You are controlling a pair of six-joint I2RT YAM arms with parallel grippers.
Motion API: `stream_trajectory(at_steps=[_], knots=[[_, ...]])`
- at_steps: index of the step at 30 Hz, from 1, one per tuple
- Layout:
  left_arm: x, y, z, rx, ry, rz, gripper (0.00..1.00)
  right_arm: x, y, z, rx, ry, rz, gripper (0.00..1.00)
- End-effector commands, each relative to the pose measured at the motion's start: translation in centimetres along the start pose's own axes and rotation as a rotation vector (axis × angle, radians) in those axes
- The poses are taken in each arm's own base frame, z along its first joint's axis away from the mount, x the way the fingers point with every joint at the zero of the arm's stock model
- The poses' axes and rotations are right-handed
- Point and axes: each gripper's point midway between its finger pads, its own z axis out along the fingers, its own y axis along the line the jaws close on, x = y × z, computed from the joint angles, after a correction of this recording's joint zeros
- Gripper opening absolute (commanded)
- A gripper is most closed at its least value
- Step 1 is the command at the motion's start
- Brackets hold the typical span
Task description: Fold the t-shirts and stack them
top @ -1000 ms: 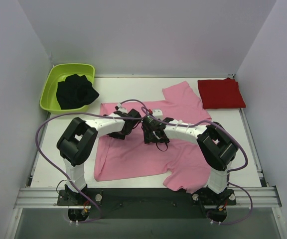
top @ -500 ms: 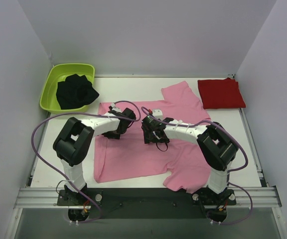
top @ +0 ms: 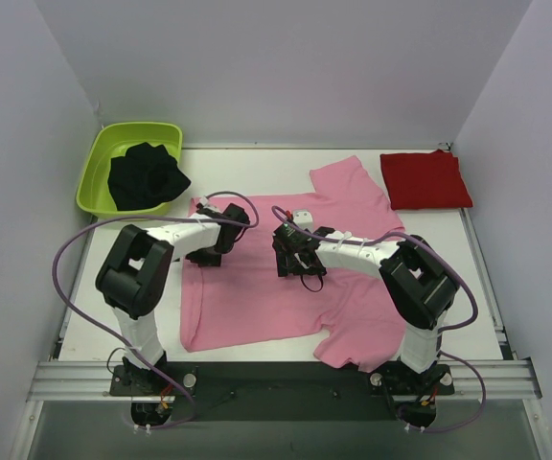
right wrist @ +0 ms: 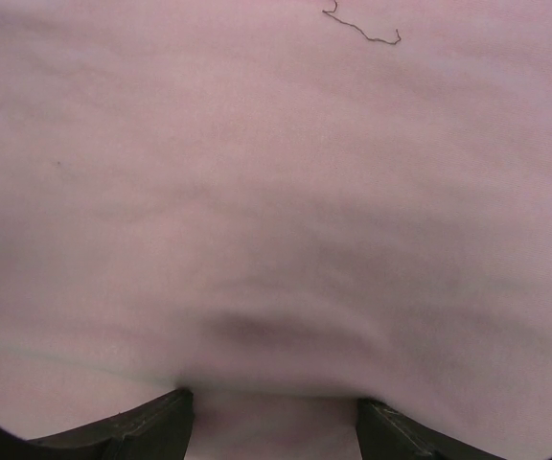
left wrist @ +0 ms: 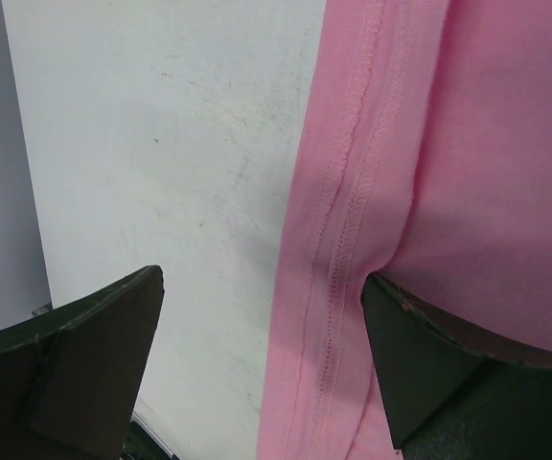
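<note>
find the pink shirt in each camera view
Top view: pink shirt spread flat at centre.
Left wrist: pink shirt fills the right half, stitched hem showing.
Right wrist: pink shirt fills the picture.
Shared landmark: left end effector over that hem, in top and left wrist views.

Two t-shirts are here: one pink t-shirt (top: 257, 297) and one red t-shirt (top: 425, 180). There is one lime green tub (top: 99, 158), and one black cloth (top: 145, 175) lies in it. There is one tabletop (top: 257, 172). The robot arms number two, the left arm (top: 175, 235) and the right arm (top: 362, 251). Each ends in one hand, which makes two: the left hand (left wrist: 262, 326) and the right hand (right wrist: 274, 422). Each hand has two fingers (left wrist: 84, 345). Two purple cables (top: 56, 266) run along the arms, one per arm. One loose dark thread (right wrist: 362, 29) shows on the pink t-shirt.
</note>
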Motion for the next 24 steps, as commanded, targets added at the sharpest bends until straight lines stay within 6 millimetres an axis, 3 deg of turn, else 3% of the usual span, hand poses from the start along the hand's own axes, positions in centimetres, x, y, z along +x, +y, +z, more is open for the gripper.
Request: stream_trajectory(at_steps=[1,16,20,22,24], knots=[[-0.4,2.2,-0.5,-0.006,0.011,-0.031,0.95,8.6,-1.2,1.9,0.012,0.282,-0.027,0.67],[-1.5,10.3,0.1,-0.052,0.045,-0.187,0.95,8.4,-1.1,1.4,-0.006,0.271,-0.025,0.67],[-3.1,12.1,-2.3,-0.022,-0.028,-0.247,0.93,8.3,-1.1,1.3,-0.007,0.264,-0.024,0.67],[-3.7,11.7,-3.6,0.023,-0.055,-0.251,0.92,8.2,-1.0,1.3,-0.009,0.266,-0.022,0.67],[-4.9,10.6,-6.2,0.063,-0.129,-0.235,0.92,8.2,-0.9,1.3,-0.012,0.266,-0.023,0.67]])
